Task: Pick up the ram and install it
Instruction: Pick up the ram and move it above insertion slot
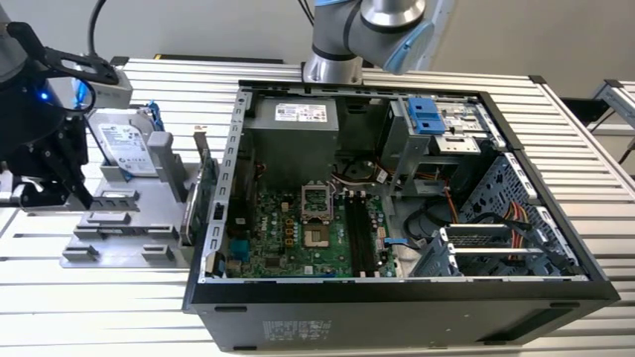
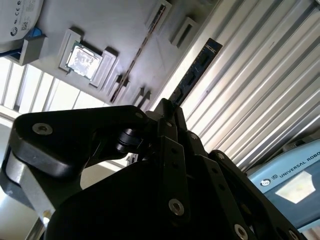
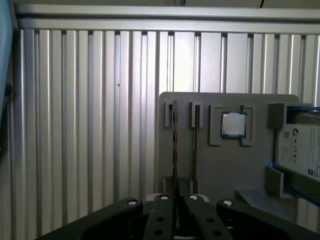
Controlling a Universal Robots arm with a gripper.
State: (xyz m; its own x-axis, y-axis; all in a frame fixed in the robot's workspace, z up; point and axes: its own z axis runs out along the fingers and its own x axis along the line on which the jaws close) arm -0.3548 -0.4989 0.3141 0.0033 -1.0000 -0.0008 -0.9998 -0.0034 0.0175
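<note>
Pincer seems clenched on the ram, a light, stiff, fragile board; best pinched by edges, off chips.

Worktop carrying the open computer case, motherboard on its floor; at the exterior view's left, just beside the case, the parts holder (hard drive standing at its far end). Near the holder, the ram sits with one end in the hand.
</note>
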